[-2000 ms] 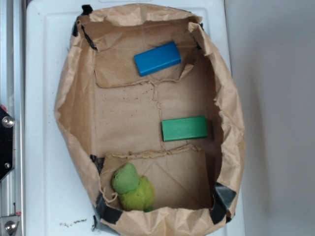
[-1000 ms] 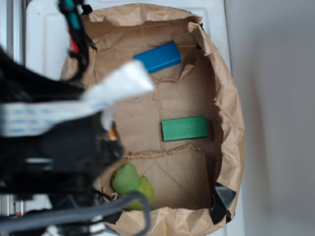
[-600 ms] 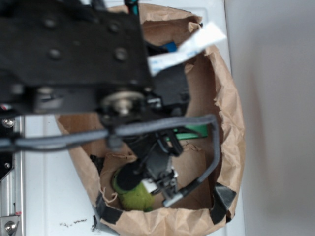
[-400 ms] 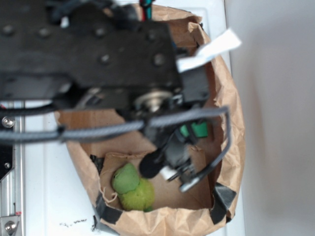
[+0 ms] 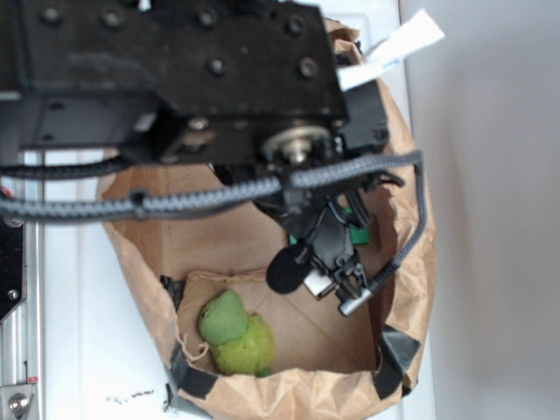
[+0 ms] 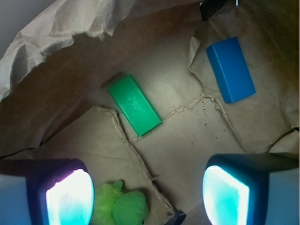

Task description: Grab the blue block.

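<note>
In the wrist view, the block (image 6: pixel 230 69) lies right of another block (image 6: pixel 135 105), apart.

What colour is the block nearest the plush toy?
Green; clearest in the wrist view.

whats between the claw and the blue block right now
Only bare brown paper bag floor, wrist view. The open claw has nothing between it and the bright blue rectangular block.
</note>
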`<control>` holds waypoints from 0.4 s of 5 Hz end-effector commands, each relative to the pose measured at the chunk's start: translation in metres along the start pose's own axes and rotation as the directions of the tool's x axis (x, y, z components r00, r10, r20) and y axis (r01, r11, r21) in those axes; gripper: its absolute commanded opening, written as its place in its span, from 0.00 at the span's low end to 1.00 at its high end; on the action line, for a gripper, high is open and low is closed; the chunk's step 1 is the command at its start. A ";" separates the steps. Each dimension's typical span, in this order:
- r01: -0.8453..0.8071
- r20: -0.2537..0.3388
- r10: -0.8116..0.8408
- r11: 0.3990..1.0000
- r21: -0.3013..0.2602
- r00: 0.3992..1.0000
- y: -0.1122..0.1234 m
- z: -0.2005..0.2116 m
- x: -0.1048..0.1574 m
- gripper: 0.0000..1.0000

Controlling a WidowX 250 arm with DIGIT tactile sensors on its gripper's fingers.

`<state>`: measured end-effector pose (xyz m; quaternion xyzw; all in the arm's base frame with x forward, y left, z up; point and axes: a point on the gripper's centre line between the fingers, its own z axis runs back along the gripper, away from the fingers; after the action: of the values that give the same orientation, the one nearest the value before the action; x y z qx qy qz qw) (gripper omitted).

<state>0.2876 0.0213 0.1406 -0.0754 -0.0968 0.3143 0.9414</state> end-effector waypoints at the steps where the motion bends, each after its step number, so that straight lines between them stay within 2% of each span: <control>1: -0.072 0.149 0.066 0.997 0.035 0.987 0.012 -0.015 0.033 1.00; 2: -0.116 0.245 0.086 0.987 0.113 0.966 0.027 -0.053 0.068 1.00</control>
<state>0.3295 0.0622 0.0718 0.0206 -0.1486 0.3614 0.9203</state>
